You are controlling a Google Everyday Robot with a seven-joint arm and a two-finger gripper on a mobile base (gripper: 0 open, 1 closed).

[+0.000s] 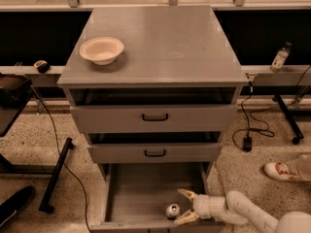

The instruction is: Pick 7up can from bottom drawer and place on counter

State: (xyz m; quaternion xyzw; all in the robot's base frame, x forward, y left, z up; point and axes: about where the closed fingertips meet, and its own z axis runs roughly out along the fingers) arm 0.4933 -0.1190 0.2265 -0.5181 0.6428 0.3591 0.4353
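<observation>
The bench (160, 42), the cabinet's wide grey top, stood high above the end effector and further back. Most of its surface was bare. Only a bowl (101, 49) sat near its left edge, so there looked to be ample room for setting something down later.

The bottom drawer (138, 191) was pulled out, and the end effector was inside it, low in the front right corner. The drawer's front lip was just below the end effector and its right wall was close beside the arm (243, 210). Above and behind the end effector, the middle drawer (155, 153) jutted out a little, with the top drawer (155, 118) above it. Any lift would probably have needed to stay out toward the front while rising, or it could have struck those fronts.

The end effector (179, 207) was spread wide, with one finger toward the back and one toward the front lip, and it gripped nothing. The can (172, 210) lay on its side on the drawer floor right at the mouth of that gap, near the fingertips. I could not tell whether either finger touched it.

This looked like the end of the reach, just before the grasp. The next move seemed to call for a short push further over the can and then closing on it. The risk was that a finger would nudge the can away across the smooth floor toward the open left part of the drawer.
</observation>
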